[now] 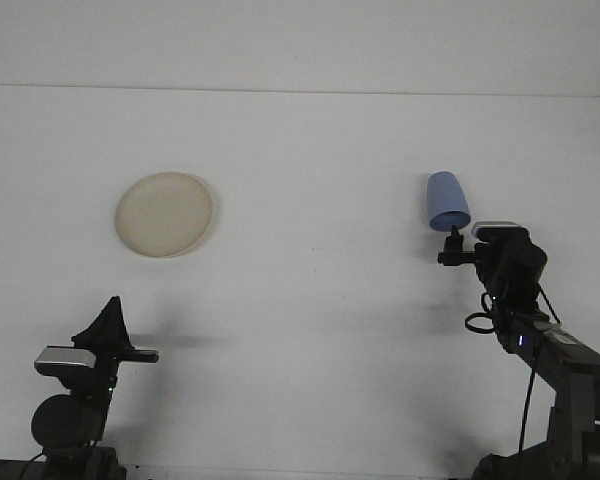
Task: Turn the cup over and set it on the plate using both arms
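A blue cup lies on its side on the white table at the right, its wide rim toward me. A cream plate lies flat on the left side of the table, with nothing on it. My right gripper sits just below the cup's rim, close to it and touching nothing that I can make out. My left gripper rests low at the front left, well below the plate and holding nothing.
The table's far edge meets a pale wall. Between plate and cup lies a wide stretch of bare white tabletop.
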Available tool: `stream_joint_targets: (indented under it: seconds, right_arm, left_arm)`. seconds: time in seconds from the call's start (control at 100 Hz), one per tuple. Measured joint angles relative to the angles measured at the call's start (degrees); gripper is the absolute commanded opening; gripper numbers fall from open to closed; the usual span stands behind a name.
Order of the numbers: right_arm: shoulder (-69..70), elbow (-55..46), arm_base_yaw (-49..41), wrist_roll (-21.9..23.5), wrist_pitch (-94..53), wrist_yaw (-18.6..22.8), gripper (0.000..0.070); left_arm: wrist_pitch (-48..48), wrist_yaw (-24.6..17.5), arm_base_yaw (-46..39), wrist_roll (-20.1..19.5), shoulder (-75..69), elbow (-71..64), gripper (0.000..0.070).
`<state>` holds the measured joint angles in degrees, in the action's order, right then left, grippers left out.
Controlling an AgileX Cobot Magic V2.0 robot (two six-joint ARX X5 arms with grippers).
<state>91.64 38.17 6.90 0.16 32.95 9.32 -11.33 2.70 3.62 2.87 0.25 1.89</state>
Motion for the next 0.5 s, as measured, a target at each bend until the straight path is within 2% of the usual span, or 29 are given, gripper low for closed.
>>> stream_joint_targets:
  seconds: [0.5]
  right_arm:
    - [10.6,9.3,1.0,-1.4,2.2,4.2,0.0547]
  left_arm:
    - [0.0,0.0,0.0,0.0,0.0,0.0,0.0011]
